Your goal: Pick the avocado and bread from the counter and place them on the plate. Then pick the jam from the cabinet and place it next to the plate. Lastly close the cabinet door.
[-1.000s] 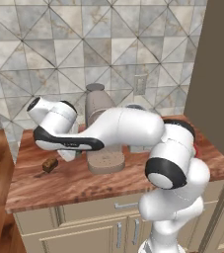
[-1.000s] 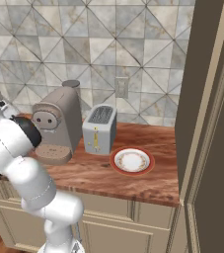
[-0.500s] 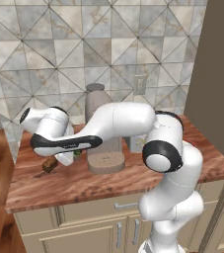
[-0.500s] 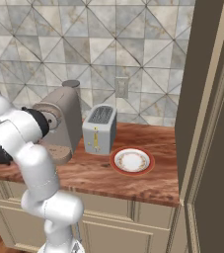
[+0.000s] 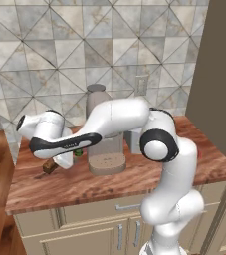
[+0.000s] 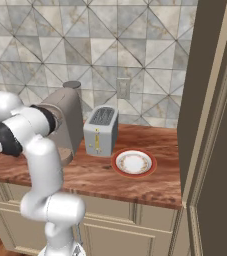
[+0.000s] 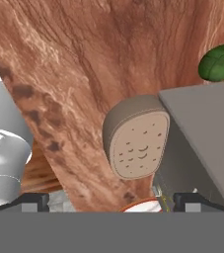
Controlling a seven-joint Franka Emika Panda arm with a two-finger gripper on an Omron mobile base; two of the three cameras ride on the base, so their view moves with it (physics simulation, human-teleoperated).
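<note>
Am reading left to right, left base view: bread (image 5: pixel 48 167) lying on counter (image 5: pixel 59 187) at left centre; avocado (image 5: pixel 77 153) beside coffee machine (image 5: pixel 104 149). Gripper (image 7: pixel 111 200) hanging above bread, jaws spread wide, holding nothing. Right base view: plate (image 6: pixel 133 163) sitting centre, right of toaster (image 6: pixel 101 131).

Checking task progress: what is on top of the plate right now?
Nothing lies on the plate; its white face shows bare inside the orange-red rim. The bread and avocado are on the counter by the coffee machine.
</note>
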